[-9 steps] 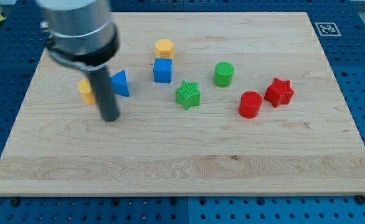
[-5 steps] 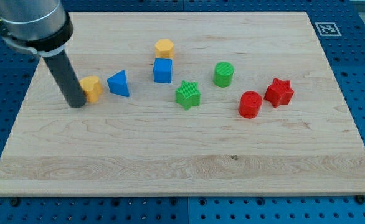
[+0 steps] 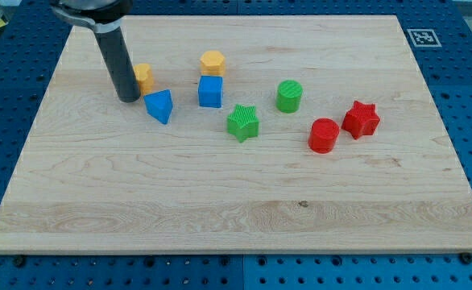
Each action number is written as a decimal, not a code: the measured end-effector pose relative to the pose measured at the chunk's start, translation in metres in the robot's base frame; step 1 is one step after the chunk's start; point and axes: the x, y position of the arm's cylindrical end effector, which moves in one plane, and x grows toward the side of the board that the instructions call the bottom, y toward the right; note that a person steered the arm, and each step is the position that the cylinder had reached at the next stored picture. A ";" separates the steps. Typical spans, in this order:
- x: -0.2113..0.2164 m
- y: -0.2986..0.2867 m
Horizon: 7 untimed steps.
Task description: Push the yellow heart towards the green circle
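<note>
The yellow heart (image 3: 143, 77) lies at the board's upper left, partly hidden by my rod. My tip (image 3: 127, 97) rests on the board touching the heart's left side, just left of the blue triangle (image 3: 159, 105). The green circle (image 3: 289, 96) stands well to the right, past the blue cube (image 3: 210, 92) and the green star (image 3: 242, 122).
A yellow hexagon (image 3: 212, 62) sits above the blue cube. A red cylinder (image 3: 324, 134) and a red star (image 3: 360, 119) lie at the right. The wooden board (image 3: 220, 209) ends at the blue pegboard on every side.
My tip swung left around the yellow heart, then up and right. The heart moved up and right; the blue triangle shifted slightly right and turned.
</note>
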 end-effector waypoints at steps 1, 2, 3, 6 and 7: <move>-0.021 0.000; -0.046 0.000; -0.068 0.001; -0.067 -0.018; -0.043 -0.003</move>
